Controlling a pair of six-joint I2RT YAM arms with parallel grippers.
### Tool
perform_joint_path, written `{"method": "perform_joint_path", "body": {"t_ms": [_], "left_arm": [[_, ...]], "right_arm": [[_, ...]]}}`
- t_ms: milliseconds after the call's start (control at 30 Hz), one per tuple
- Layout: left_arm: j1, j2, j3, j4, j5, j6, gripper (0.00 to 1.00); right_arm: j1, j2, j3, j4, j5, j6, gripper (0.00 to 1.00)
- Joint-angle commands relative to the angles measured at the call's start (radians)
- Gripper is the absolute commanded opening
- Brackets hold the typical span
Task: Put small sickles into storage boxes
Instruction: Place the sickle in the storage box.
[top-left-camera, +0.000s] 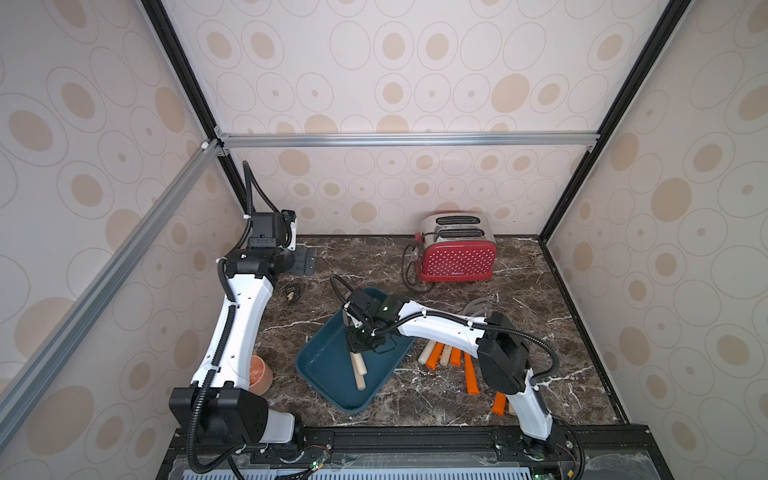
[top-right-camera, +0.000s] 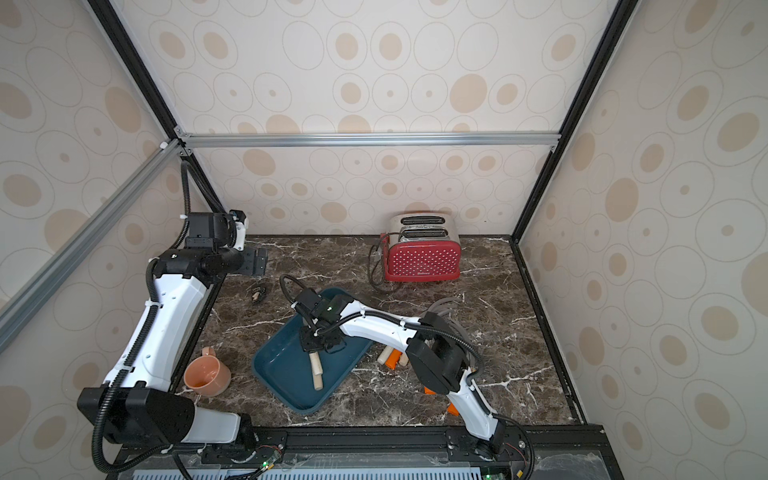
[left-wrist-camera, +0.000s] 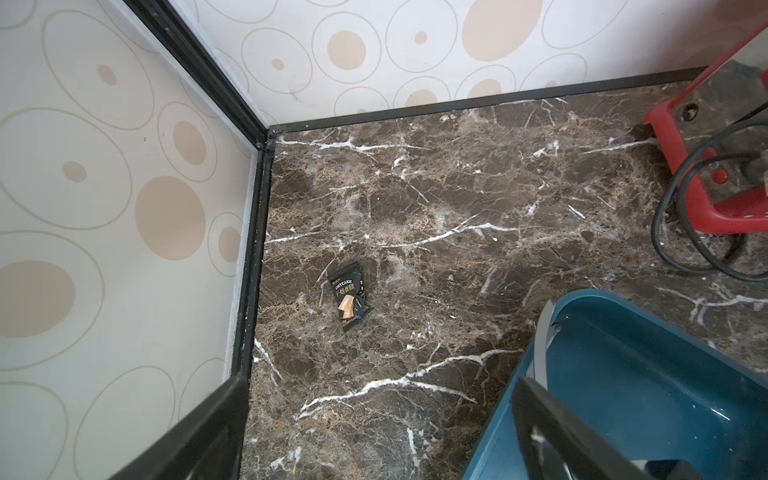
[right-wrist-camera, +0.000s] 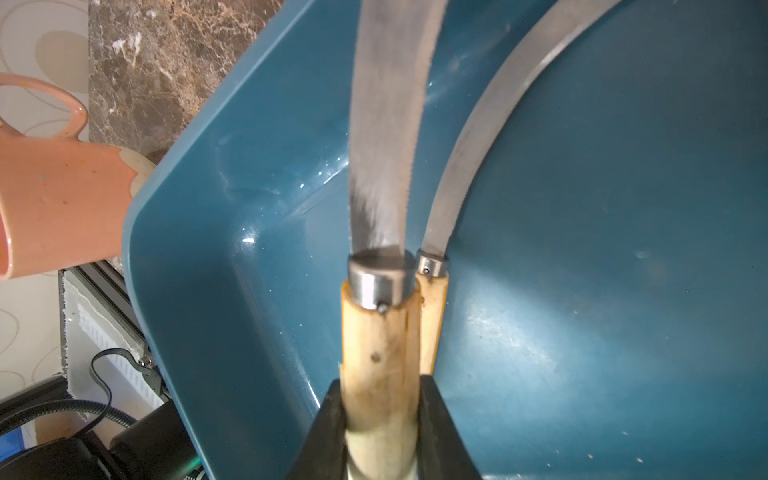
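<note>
Tray (top-left-camera: 328, 365) at centre with a sickle (top-left-camera: 360, 376) in it; toaster (top-left-camera: 457, 253) behind, loose sickles (top-left-camera: 436, 357) right, cup (top-right-camera: 208, 376) left.

On my feed a red polka-dot toaster (top-left-camera: 457, 255) stands at the back of the dark marble desk (top-left-camera: 540, 291), its black cord (top-left-camera: 409, 270) looped beside it. A peach mug (top-right-camera: 208, 376) sits near the front left edge. Toward the back left lies a small black packet (left-wrist-camera: 348, 297), probably a snack, marked DRYCAKE.
</note>
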Motion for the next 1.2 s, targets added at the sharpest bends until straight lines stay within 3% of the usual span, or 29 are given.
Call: {"method": "perform_joint_path", "body": {"t_ms": [0, 433, 1167], "left_arm": [[0.004, -0.022, 0.014, 0.002, 0.007, 0.018, 0.99], [0.004, -0.013, 0.032, 0.011, 0.014, 0.020, 0.99], [0.003, -0.039, 0.008, -0.022, 0.145, 0.079, 0.99]], "right_arm": [[0.025, -0.005, -0.003, -0.021, -0.013, 0.024, 0.03], [0.040, -0.156, -0.172, 0.005, 0.082, 0.046, 0.02], [0.041, -0.017, -0.114, -0.065, 0.059, 0.072, 0.08]]}}
